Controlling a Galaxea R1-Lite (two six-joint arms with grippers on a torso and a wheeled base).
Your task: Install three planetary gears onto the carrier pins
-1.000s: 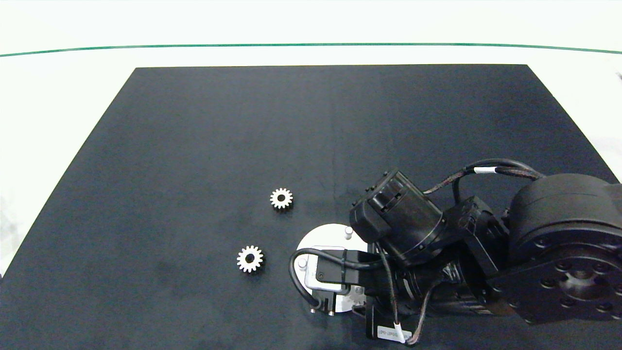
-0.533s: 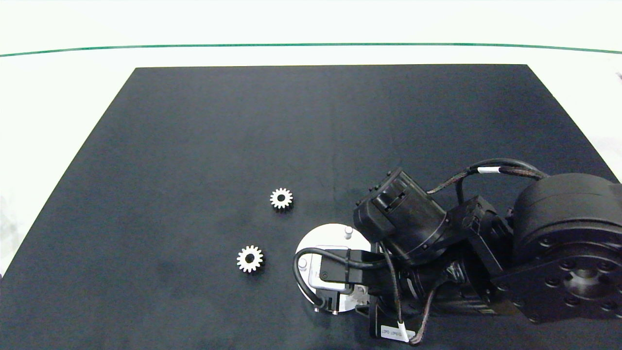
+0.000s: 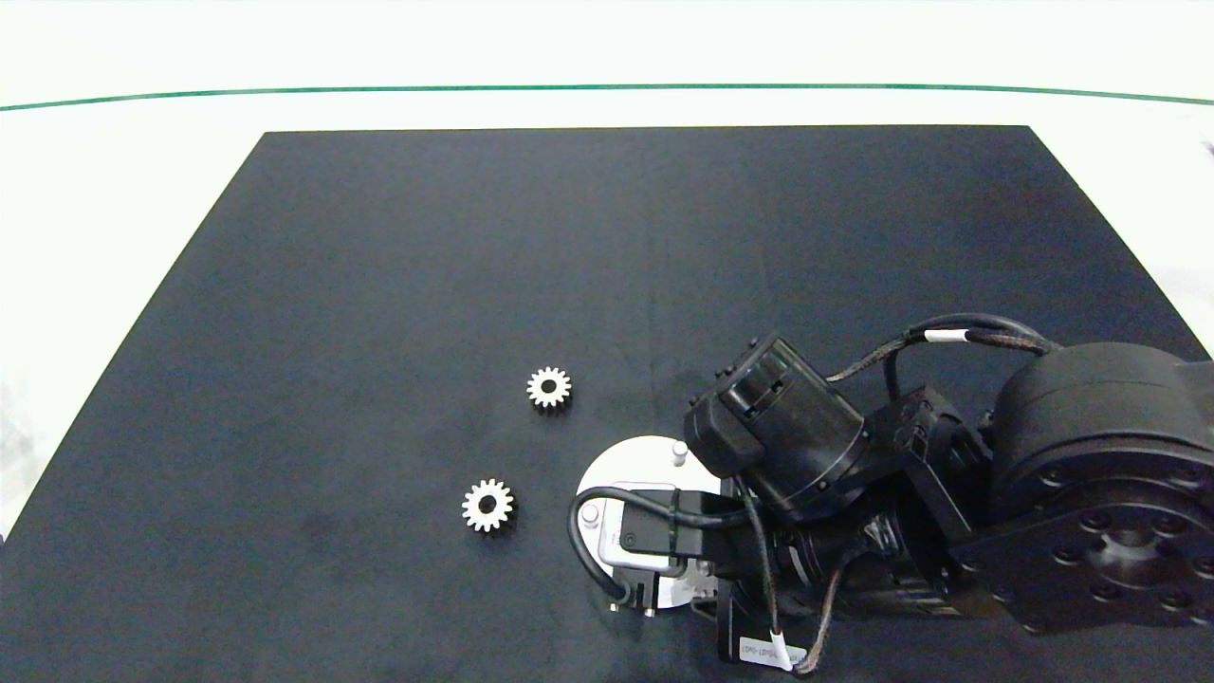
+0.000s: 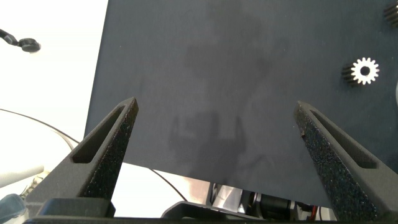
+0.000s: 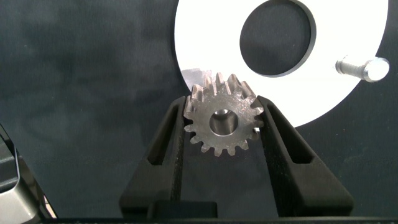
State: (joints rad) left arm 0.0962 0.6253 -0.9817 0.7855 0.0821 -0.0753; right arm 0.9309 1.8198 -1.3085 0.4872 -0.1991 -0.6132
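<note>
My right gripper [image 5: 222, 106] is shut on one planetary gear [image 5: 222, 121], off-white, held by its teeth at the edge of the white carrier disc [image 5: 205, 37]. One carrier pin [image 5: 362, 67] stands across the disc's centre hole. From above, the right arm covers much of the disc [image 3: 637, 462]; two pins [image 3: 679, 452] [image 3: 590, 515] show. Two more gears [image 3: 549, 387] [image 3: 487, 505] lie flat on the mat left of the disc. My left gripper [image 4: 216, 109] hangs open over the mat's edge, out of the head view, with one gear [image 4: 364, 71] ahead of it.
A black mat [image 3: 474, 266] covers the white table [image 3: 114, 190]. A green line [image 3: 607, 87] runs along the far side. The right arm's bulky joints [image 3: 1091, 474] fill the near right corner of the mat.
The right wrist shifted a little to the right and then back left over the disc, still holding the gear. The two loose gears have not moved.
</note>
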